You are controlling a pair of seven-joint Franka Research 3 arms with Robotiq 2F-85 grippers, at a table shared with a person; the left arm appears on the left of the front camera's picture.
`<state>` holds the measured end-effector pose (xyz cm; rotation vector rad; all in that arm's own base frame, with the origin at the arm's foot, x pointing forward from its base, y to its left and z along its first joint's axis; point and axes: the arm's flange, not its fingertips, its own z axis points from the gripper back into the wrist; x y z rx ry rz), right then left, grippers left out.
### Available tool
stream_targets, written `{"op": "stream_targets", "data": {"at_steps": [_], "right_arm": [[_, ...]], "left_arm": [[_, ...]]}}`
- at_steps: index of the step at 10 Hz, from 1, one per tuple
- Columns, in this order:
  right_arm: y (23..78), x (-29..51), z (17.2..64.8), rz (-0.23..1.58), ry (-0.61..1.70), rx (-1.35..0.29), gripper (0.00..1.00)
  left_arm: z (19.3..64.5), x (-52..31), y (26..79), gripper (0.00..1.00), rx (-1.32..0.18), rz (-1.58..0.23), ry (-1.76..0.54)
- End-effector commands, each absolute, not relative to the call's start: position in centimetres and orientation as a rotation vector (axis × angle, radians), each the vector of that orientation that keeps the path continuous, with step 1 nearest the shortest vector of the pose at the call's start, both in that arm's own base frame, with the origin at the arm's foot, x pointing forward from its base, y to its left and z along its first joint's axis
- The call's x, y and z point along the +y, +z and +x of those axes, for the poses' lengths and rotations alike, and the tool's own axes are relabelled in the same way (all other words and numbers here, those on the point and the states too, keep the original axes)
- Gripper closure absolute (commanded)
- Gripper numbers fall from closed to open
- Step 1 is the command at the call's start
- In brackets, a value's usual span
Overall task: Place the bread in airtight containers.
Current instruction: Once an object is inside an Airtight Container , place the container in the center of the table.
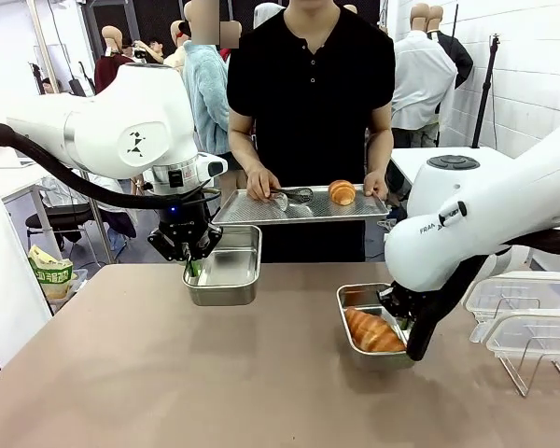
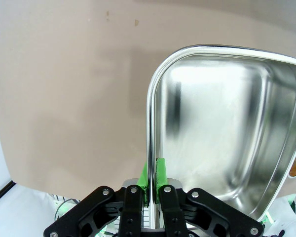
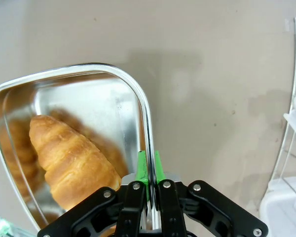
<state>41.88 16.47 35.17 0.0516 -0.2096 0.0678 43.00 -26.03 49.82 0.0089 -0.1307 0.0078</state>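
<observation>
Left fingers point(image 2: 161, 174) are pinched tight on the left side wall of the empty tin point(image 1: 226, 269), one pad inside and one outside, nothing else in them. The empty tin is held up over the bench point(image 1: 121, 373), hollow up. Right fingers point(image 3: 142, 167) are clamped the same way on the rim of the filled tin point(image 1: 358, 297), on its side away from the empty tin. The filled tin is right of the empty tin and nearer the robot, apart from it. First roll point(image 1: 371, 331) lies inside it, long axis roughly along the tin, beside the fingers.

Key relation: second roll point(image 1: 342, 192) is not on the bench. It sits on the steel tray point(image 1: 261, 213) the person holds at both ends, beyond the empty tin, higher than it and off to its right. Tongs point(image 1: 294, 195) lie on the tray almost straight behind the empty tin, between the person's hand point(image 1: 259, 183) and that roll. The roll's long axis is too small to call; it looks near end-on.

Judgement: both arms are tied up steadying tins, so the person's hands are nearer the roll. It has to come toward the robot and leftward to land in the empty tin. That tin seems to run lengthwise away from the robot, so the roll should go in along that line. Lids point(image 1: 527, 322) wait on a wire rack far right of the empty tin; neither tin is covered yet.
</observation>
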Motion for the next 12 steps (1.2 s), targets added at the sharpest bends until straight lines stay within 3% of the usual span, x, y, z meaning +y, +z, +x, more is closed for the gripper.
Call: {"op": "stream_targets", "data": {"at_steps": [1, 12], "right_arm": [[33.8, 16.1, 42.6, 0.015, 0.102, -0.225, 1.0], [32.1, 16.4, 42.8, 0.056, 0.006, -0.196, 1.0]], "left_arm": [[43.1, -25.9, 50.2, 1.0, -0.14, 0.009, 0.009], [43.1, -25.9, 50.2, 1.0, -0.14, 0.009, 0.009]]}}
